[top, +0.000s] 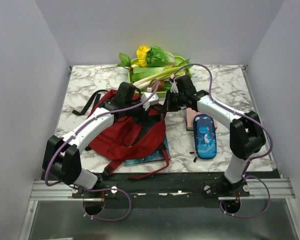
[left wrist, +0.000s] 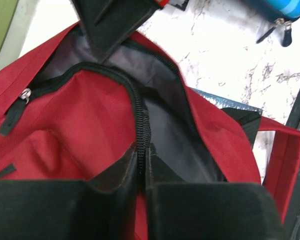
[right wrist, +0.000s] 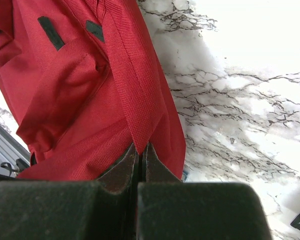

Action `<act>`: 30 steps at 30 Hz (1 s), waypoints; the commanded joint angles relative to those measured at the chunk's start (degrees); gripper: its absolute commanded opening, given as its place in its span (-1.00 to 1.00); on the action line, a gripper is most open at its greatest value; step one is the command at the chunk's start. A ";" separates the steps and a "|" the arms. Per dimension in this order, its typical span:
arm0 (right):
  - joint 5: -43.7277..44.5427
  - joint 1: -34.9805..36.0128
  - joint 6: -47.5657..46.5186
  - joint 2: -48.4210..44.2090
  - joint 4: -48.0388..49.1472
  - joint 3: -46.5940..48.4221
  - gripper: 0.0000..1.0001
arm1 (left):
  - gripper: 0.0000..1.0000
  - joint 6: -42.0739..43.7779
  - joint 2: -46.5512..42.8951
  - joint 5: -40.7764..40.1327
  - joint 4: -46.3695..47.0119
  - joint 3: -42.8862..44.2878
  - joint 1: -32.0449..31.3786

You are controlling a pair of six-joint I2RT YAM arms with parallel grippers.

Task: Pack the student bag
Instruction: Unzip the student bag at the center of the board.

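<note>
Left gripper (left wrist: 142, 157) is clamping the student bag (left wrist: 80, 115) at its zipper lip (left wrist: 140, 120), lower centre; right gripper (right wrist: 140, 152) is pinching tight on a fabric fold (right wrist: 135, 100) - spread evenly, no yanking.

Blue shark-print pencil case (top: 205, 136) touching pink pad (top: 189, 119) on marble table (top: 230, 85); green vegetable tray (top: 135, 64) at far edge.

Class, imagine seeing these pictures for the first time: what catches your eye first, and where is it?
The dark red student bag lies left of centre on the table, its zipper edge pinched by the left gripper and a fabric fold by the right gripper. A blue shark-print pencil case lies to its right; bright green vegetables sit at the far edge.
</note>
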 commanded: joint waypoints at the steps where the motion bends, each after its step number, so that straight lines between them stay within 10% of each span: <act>1: -1.17 0.43 -0.92 -2.72 1.16 -1.42 -0.99 | -0.82 1.17 -0.07 -3.19 1.51 -0.48 2.38; 17: -11.18 9.64 -0.92 0.53 1.42 9.91 -0.99 | -1.00 13.65 -3.85 -34.29 12.94 16.74 17.04; 30: -8.56 15.46 -2.07 3.17 0.10 2.37 -0.85 | -1.00 16.73 -10.17 -28.09 10.14 2.53 24.71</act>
